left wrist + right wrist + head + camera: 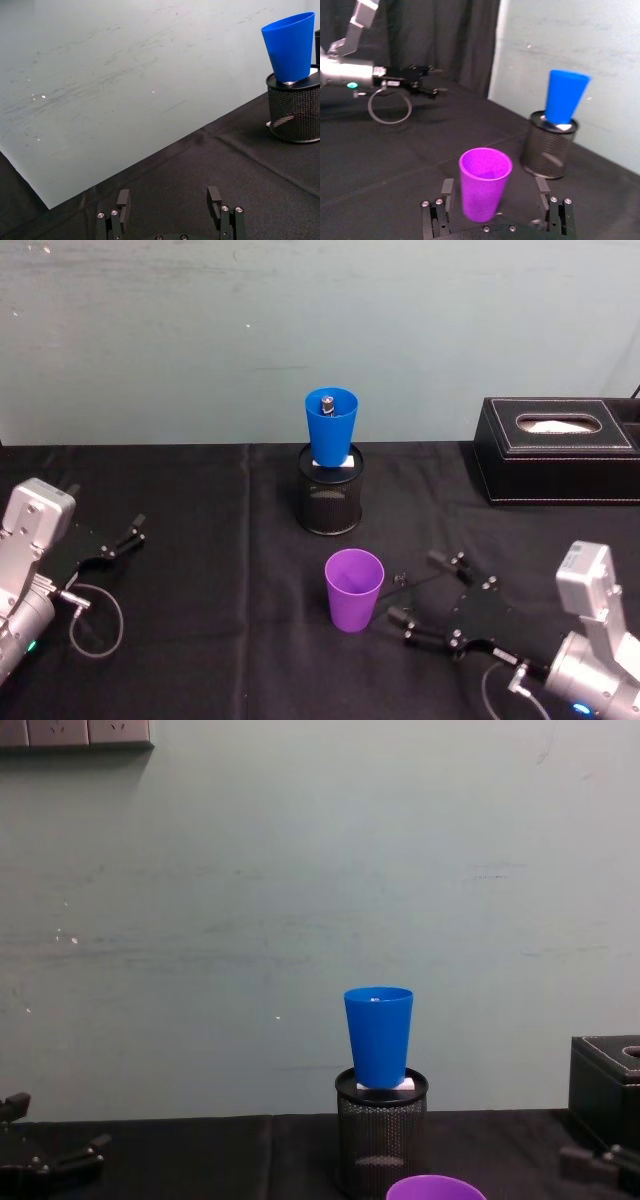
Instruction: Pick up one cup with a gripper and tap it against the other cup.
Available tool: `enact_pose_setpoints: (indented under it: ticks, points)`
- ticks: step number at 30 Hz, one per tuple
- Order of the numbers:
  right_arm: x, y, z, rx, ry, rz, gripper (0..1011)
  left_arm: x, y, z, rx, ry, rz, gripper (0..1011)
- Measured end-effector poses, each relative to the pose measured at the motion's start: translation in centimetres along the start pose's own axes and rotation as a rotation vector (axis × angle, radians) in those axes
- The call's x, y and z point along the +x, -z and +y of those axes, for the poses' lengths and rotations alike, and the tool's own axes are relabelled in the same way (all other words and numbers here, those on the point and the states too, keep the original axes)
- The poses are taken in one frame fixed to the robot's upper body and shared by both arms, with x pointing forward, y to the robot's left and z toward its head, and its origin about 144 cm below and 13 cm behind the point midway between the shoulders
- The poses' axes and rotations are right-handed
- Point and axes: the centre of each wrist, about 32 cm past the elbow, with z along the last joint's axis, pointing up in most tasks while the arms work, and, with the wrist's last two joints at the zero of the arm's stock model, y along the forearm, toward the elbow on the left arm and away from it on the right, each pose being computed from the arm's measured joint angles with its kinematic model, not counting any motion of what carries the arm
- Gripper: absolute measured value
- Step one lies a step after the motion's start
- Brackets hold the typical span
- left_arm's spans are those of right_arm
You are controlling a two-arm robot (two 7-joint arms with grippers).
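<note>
The purple cup [354, 588] [484, 182] [435, 1188] stands upright on the black cloth near the front. My right gripper [418, 590] [494, 190] is open, low over the cloth just right of it, and its fingers [447, 189] point at the cup but are still short of it. The blue cup [331, 425] [290, 45] [564, 96] [379, 1035] sits upright on the flat top of a black wire-mesh holder [330, 498] [380, 1135] behind the purple one. My left gripper [125, 535] [169, 200] rests open at the far left with nothing in it.
A black tissue box [555, 450] [605, 1080] stands at the back right. A pale wall runs close behind the mesh holder. A loose cable loop [95, 618] lies by the left wrist. Open black cloth lies between the two arms.
</note>
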Motion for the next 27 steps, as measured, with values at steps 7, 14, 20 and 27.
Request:
enact_pose_setpoints:
  ticks: [7, 14, 20, 27]
  points:
    - [0.0, 0.6, 1.3, -0.022, -0.04, 0.021, 1002, 0.0, 0.0, 0.0, 0.0, 0.0, 0.0, 1000]
    - [0.3, 1.3, 2.7, -0.025, -0.045, 0.057, 1003, 0.0, 0.0, 0.0, 0.0, 0.0, 0.0, 1000]
    - [0.9, 2.2, 3.9, 0.0, -0.045, 0.136, 1003, 0.0, 0.0, 0.0, 0.0, 0.0, 0.0, 1000]
    - [1.2, 2.5, 5.1, -0.001, -0.047, 0.17, 1003, 0.0, 0.0, 0.0, 0.0, 0.0, 0.0, 1000]
